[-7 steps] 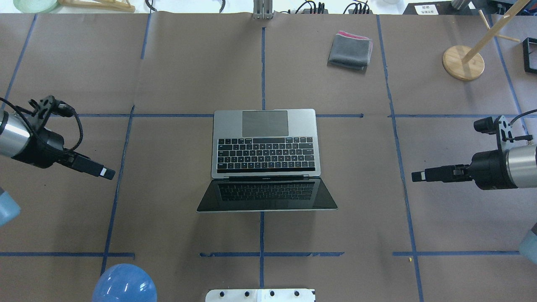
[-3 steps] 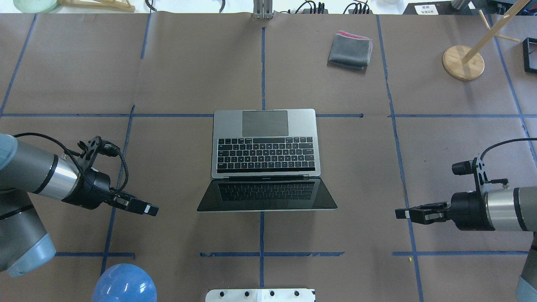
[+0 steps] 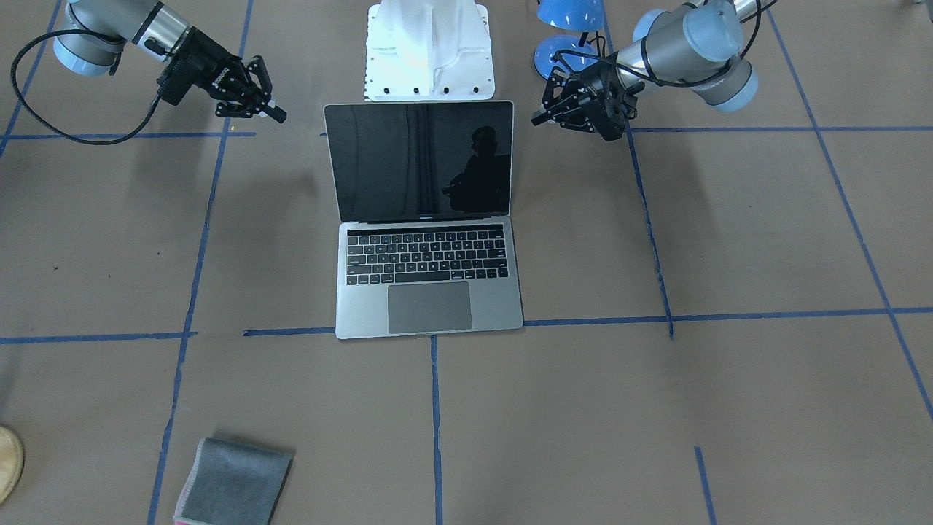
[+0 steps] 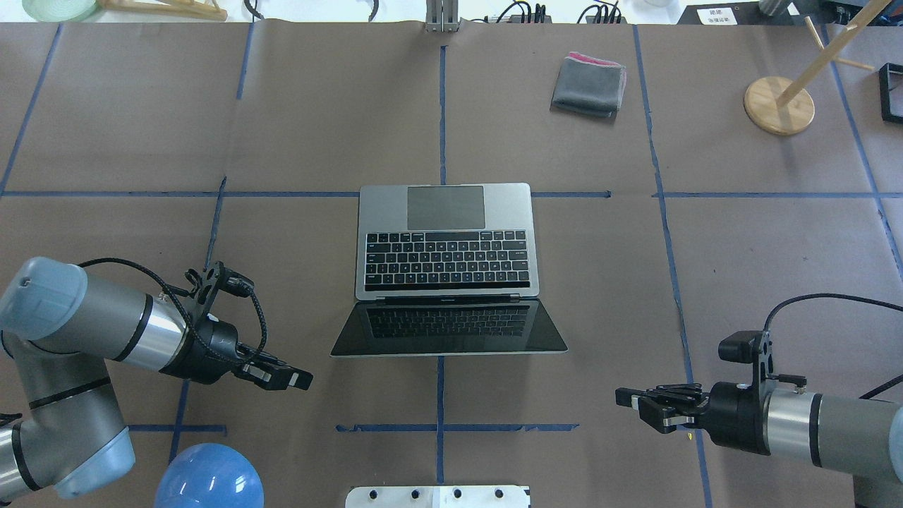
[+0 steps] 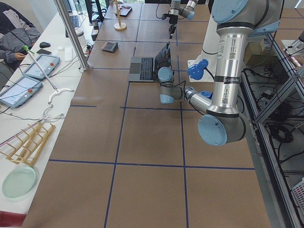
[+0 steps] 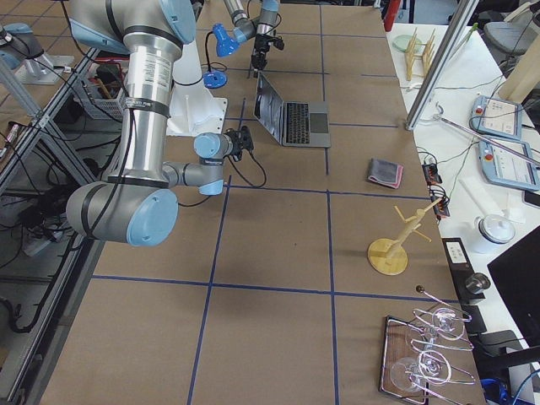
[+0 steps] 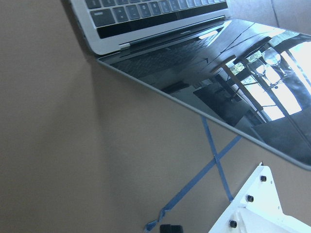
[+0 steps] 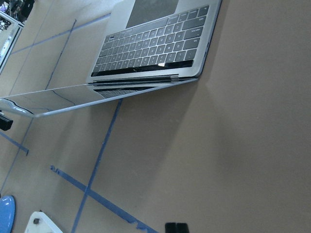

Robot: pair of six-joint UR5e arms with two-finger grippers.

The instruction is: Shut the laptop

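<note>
From the front, the laptop (image 3: 428,240) sits open on the counter (image 3: 729,240). My left hand (image 3: 538,119) and right hand (image 3: 278,115) are clenched on nothing, either side of its screen and apart from it. From overhead, both hover behind the laptop's lid edge.

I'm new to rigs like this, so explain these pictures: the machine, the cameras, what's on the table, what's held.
A robot with two arms stands at a brown table. One camera looks down from behind it, one faces it, two watch from the table's ends, one rides each wrist. An open laptop lies mid-table; a folded grey cloth and a wooden stand sit farther off. The left hand and right hand hover either side of the screen, both shut, holding nothing.
</note>
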